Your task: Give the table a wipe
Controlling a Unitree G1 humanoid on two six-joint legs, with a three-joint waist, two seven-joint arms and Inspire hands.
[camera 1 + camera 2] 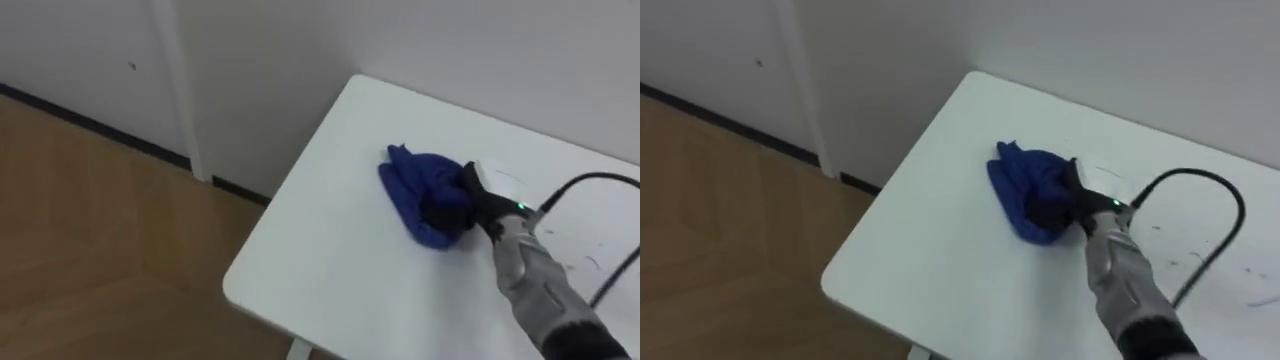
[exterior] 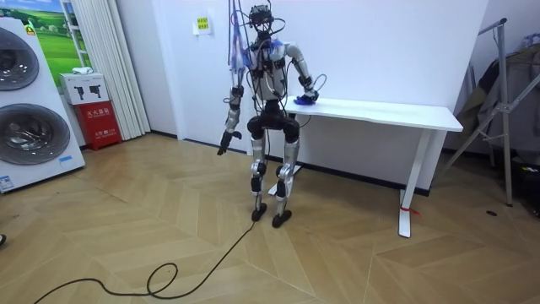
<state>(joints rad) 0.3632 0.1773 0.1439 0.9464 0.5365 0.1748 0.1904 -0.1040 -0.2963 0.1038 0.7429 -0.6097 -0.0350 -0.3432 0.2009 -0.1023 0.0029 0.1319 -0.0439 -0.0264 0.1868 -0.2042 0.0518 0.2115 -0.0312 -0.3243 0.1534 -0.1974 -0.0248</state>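
A crumpled blue cloth (image 1: 412,182) lies on the white table (image 1: 330,270) near its far left corner. My right hand (image 1: 452,207) rests on the cloth's right side with its dark fingers curled into the folds. In the right eye view the same hand (image 1: 1052,208) sits on the cloth (image 1: 1015,185). In the room view I stand at the table's (image 2: 380,110) end on the room view's left, right arm bent over the cloth (image 2: 304,100). My left hand (image 2: 224,142) hangs at my side, fingers relaxed.
A wall runs close behind the table. The table's left edge and front corner (image 1: 235,285) drop off to wooden floor. Faint dark marks (image 1: 590,262) show on the tabletop at the right. Washing machines (image 2: 25,110) and a red box (image 2: 94,122) stand far off.
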